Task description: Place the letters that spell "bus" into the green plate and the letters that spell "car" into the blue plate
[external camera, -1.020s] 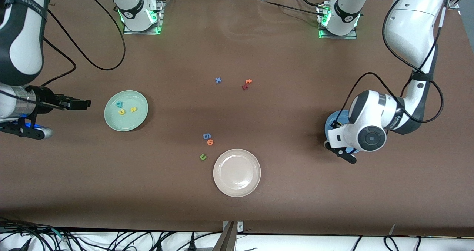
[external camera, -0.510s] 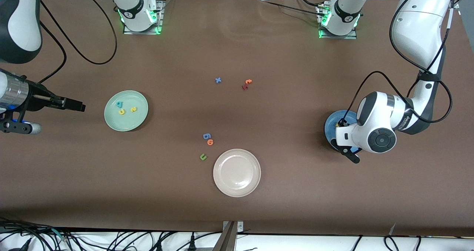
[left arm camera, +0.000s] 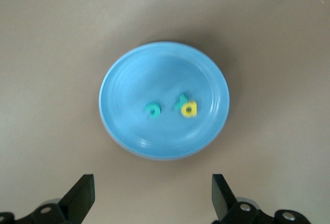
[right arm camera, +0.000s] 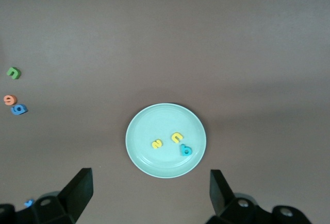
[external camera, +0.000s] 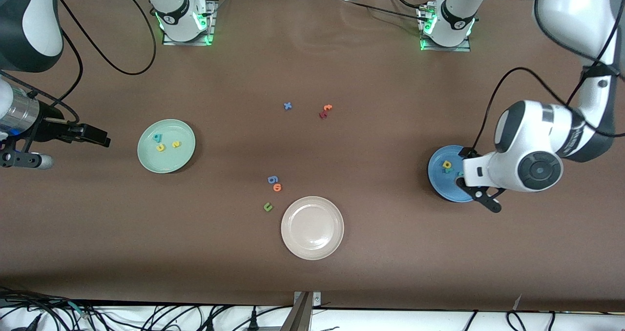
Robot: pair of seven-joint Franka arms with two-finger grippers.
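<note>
My left gripper's fingers [left arm camera: 85,195] stand spread wide with nothing between them, hanging over the blue plate [left arm camera: 124,74], and the right gripper's fingers [right arm camera: 80,190] are just as wide and empty, up over the counter [external camera: 390,253] near its right-arm end, beside the green plate [external camera: 146,162]. In the blue plate, near the counter's left-arm end, I can make out the teal "c" [left arm camera: 153,110], the yellow "a" [left arm camera: 190,108] and a thin teal piece touching the "a" that I take for the "r" [left arm camera: 180,102]. The green plate holds the teal "b" [right arm camera: 185,150], the yellow "u" [right arm camera: 177,137] and the yellow "s" [right arm camera: 157,143]. I judge both words delivered and the last drop made. What I'd want next is only to lift the left arm clear without brushing the plate and park both arms; the loose blue, orange, red and dark green letters [external camera: 267,206] mid-counter and the cream plate [external camera: 312,250] at the near edge need no touching.
</note>
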